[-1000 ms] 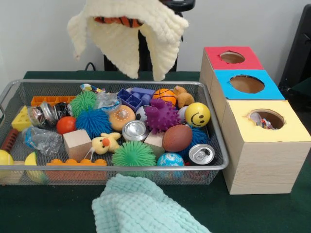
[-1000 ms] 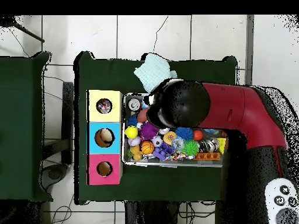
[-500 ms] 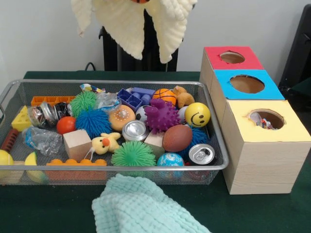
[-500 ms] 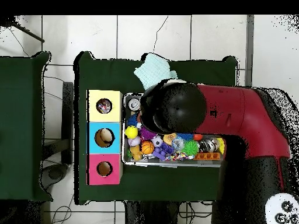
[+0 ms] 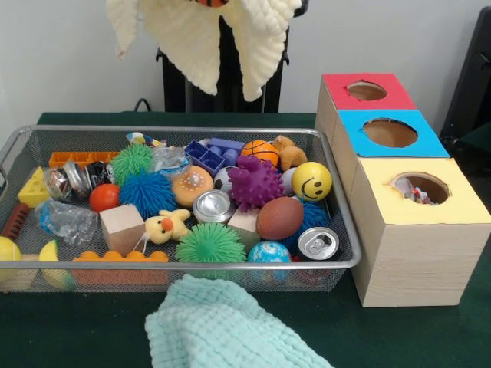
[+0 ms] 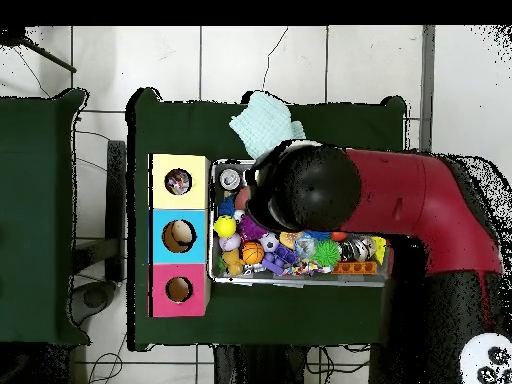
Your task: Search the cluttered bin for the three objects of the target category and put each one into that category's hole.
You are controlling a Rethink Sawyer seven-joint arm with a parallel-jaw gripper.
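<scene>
We see a cream knitted cloth (image 5: 201, 38) hanging at the top of the front view, well above the wire mesh bin (image 5: 192, 270), with a scrap of orange and black showing at its upper edge. The gripper of the red and black arm (image 6: 400, 205) is clamped on the cloth.

Going left to right through the bin: a yellow cheese-shaped block (image 5: 34, 188) sits at the left wall, then an orange-red ball (image 5: 104, 197) just behind a plain wooden cube (image 5: 122, 228). A blue spiky ball (image 5: 147, 193) lies beside a small yellow duck (image 5: 166, 227), with a green spiky ball (image 5: 210, 244) near the front rim. A silver can (image 5: 212, 206) stands just beside a purple spiky ball (image 5: 255, 183); a brown football (image 5: 279, 218) touches a second can (image 5: 317, 243); a yellow smiley ball (image 5: 311, 181) rests by the right wall.

A mint green cloth (image 5: 222, 326) lies on the table in front of the bin. To the right stand three boxes in a row, yellow-topped (image 5: 445, 207), blue-topped (image 5: 418, 139) and red-topped (image 5: 395, 88), each with a round hole.
</scene>
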